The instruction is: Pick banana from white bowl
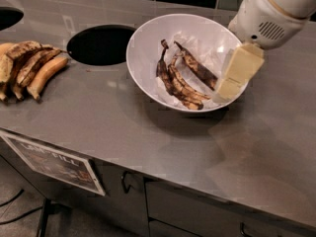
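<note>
The white bowl (143, 58) stands on the grey counter, a little right of the middle. Inside it lies the banana (196, 66), long, nearly straight and brown-black, slanting from upper left to lower right. A joined pair of curved blackened bananas (174, 83) lies just left of it. My gripper (226, 89), with cream-coloured fingers, hangs from the white arm (269, 14) over the bowl's right rim, just right of the banana's lower end and apart from it.
A round hole (101, 44) is cut in the counter left of the bowl, and part of another hole (7, 16) shows at the far left. Several yellower bananas (29, 68) lie at the left edge. A sign (52, 162) hangs on the cabinet front.
</note>
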You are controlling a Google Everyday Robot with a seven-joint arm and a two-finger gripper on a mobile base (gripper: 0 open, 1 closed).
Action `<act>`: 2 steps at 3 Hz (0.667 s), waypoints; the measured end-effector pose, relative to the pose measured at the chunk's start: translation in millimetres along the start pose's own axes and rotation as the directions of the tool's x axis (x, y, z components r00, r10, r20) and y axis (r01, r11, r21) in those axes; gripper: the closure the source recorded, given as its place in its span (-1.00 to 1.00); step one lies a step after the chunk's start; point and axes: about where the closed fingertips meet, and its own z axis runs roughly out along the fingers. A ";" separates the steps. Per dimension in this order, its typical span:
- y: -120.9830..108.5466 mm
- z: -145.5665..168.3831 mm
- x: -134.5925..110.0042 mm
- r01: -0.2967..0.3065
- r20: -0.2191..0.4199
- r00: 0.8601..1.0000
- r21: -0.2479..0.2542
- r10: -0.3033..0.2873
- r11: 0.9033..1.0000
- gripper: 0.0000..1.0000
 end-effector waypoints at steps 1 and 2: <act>-18.4 5.9 -6.8 -0.162 0.043 0.986 0.062 0.160 0.985 -1.00; -30.1 13.3 -19.7 -0.232 0.100 0.970 0.085 0.223 0.969 -1.00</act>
